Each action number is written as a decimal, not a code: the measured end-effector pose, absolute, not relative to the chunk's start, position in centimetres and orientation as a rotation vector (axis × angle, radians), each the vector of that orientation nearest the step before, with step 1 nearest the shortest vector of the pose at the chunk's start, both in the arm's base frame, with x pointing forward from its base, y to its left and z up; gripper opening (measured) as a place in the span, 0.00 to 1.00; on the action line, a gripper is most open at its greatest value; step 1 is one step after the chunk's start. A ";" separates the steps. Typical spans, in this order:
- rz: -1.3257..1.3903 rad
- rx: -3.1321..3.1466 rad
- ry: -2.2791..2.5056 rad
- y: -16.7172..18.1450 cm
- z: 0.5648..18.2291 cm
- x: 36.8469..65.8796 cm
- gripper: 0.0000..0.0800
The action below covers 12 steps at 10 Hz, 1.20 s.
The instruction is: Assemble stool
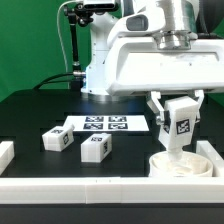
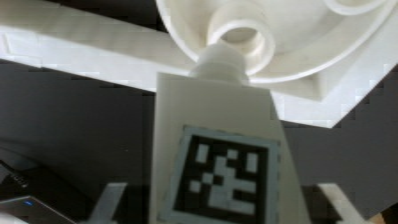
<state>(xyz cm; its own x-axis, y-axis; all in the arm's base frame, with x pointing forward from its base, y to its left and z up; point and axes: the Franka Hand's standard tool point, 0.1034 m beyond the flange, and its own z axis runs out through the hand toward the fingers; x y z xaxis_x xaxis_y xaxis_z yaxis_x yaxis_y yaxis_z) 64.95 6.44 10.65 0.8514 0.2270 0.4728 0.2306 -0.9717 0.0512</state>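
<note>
The hand (image 1: pixel 180 110) is pinching one leg (image 1: pixel 182 135) tilted, long axis off vertical. It is hanging directly over the seat (image 1: pixel 178 168), which is resting on the table (image 1: pixel 40 110) at the exterior view's right. The leg's narrow tip appears to be still above the seat, by a socket's rim.

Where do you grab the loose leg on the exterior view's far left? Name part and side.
Probably its two opposite flat sides, mid-length, from straight above: the loose leg lies flat on the table, apart from its neighbour. The gripper holds another leg now.
</note>
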 end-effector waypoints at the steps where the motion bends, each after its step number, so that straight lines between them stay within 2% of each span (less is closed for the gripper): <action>1: -0.768 -3.015 -0.374 6.5 10.6 64.9 0.41; 6: -0.697 -3.019 -0.414 7.5 9.3 65.1 0.41; 12: -0.681 -3.021 -0.430 7.5 9.0 65.2 0.41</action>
